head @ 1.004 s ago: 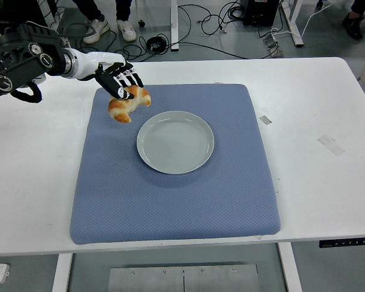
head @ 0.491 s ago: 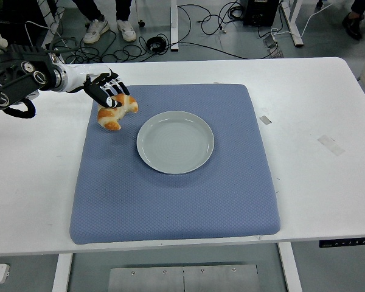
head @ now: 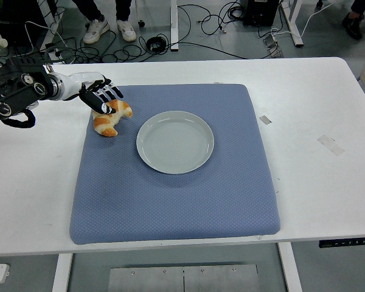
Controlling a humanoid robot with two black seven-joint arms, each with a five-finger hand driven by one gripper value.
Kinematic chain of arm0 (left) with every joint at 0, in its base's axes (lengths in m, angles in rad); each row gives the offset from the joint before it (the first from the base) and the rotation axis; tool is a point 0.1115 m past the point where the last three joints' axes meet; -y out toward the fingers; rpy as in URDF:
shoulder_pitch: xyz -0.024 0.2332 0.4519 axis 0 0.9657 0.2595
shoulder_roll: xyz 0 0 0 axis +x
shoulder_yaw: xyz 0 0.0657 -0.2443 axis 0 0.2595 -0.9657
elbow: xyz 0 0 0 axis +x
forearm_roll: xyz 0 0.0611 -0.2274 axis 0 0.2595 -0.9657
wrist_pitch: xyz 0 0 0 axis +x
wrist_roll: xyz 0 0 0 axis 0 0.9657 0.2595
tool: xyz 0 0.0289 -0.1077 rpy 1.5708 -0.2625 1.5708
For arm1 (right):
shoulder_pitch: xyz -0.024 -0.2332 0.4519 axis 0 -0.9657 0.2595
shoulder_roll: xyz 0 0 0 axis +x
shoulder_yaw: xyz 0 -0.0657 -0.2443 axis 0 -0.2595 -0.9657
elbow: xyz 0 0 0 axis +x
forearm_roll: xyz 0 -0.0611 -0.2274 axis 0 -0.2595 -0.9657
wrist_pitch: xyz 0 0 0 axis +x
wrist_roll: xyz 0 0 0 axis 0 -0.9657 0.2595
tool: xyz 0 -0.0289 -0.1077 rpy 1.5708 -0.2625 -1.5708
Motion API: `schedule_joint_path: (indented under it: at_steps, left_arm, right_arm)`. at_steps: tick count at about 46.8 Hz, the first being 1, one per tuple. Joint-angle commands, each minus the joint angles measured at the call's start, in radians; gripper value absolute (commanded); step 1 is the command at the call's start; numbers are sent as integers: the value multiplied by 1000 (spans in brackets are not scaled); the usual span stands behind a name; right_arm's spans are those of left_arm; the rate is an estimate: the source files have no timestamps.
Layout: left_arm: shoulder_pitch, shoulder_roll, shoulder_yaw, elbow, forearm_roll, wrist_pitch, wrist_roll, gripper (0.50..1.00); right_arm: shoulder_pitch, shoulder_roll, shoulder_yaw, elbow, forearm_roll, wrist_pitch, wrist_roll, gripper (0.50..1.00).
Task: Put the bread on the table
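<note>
plate (head: pixel 175 142) mid-mat (head: pixel 170 201); bare table (head: pixel 316 109) right.

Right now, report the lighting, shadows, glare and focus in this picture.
Head view: even overhead light, with no glare on the plate and only a faint sheen on the white table. A soft shadow lies under the bread resting by the left hand on the blue mat. Focus is sharp throughout, with no visible motion blur.
</note>
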Motion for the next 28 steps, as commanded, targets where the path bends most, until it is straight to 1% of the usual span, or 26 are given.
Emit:
schedule_joint_path:
  at_steps: [1,10,15,21,24,28]
  left_arm:
    - [2,0,0,1,0,0,0,764]
    - [6,0,0,1,0,0,0,771]
    - [5,0,-2,2,0,0,0,802]
    - [-4,1,-17,1,-3,0,0,855]
    - [-9,1,-44,1,-13,0,1,867]
    - [-17,1,-77,1,-17,0,3,869]
  right_arm:
    - [-1,0,0,-1,0,0,0,1000]
    - [-1,0,0,0,0,0,0,1000]
    - [-1,0,0,0,0,0,0,1000]
    - [-1,0,0,0,0,0,0,1000]
    - [0,0,0,0,0,0,0,1000]
    - [0,0,0,0,0,0,0,1000]
